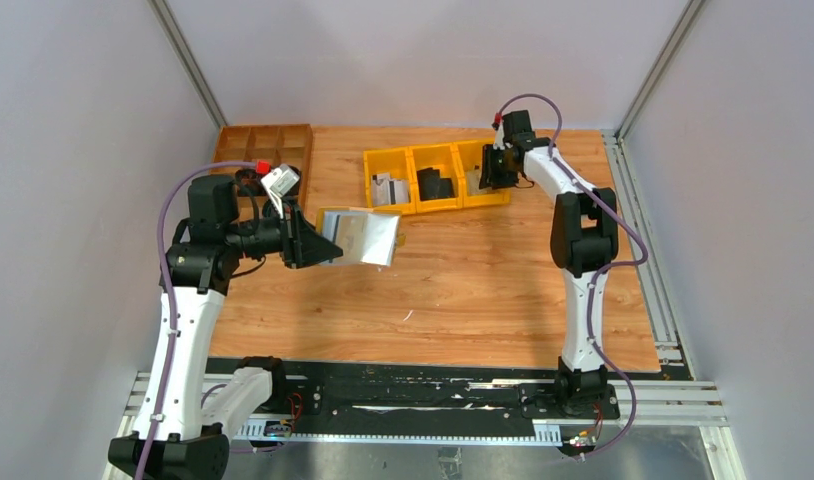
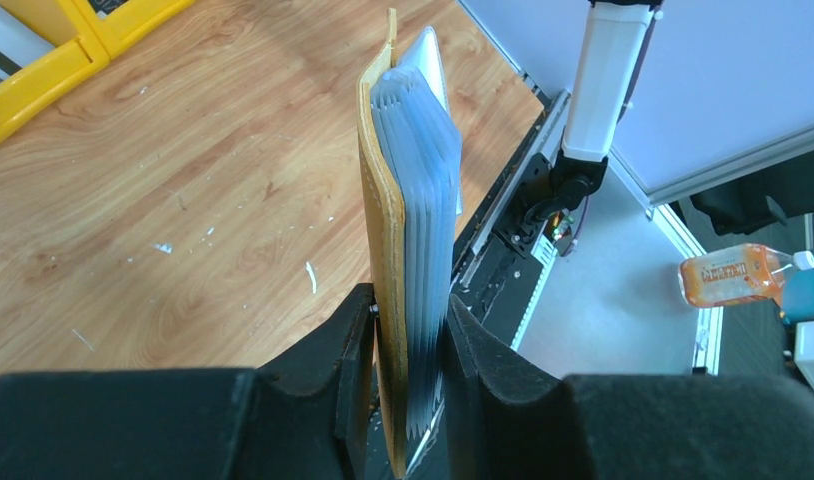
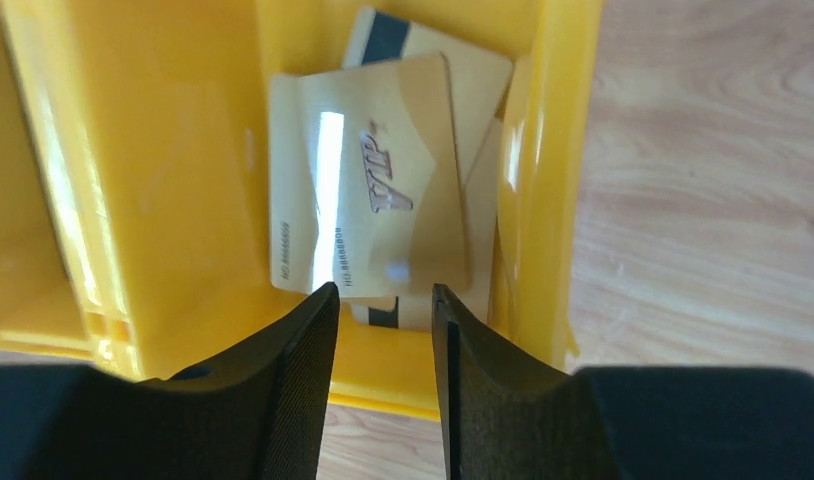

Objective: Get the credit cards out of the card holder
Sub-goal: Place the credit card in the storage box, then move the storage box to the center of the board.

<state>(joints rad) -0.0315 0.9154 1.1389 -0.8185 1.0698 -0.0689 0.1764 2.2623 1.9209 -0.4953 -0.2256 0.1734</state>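
Jaws of the left gripper (image 2: 408, 335) are closed on the lower end of the card holder (image 2: 383, 220), which is held on edge above the wooden table (image 2: 183, 200), its grey pleated pockets (image 2: 428, 200) fanned beyond the tips. Whether cards are left in them cannot be told. Jaws of the right gripper (image 3: 383, 300) are parted, with nothing between; just past their tips several credit cards (image 3: 383, 190) are seen lying in a yellow bin (image 3: 153, 180). Removal is judged well under way.
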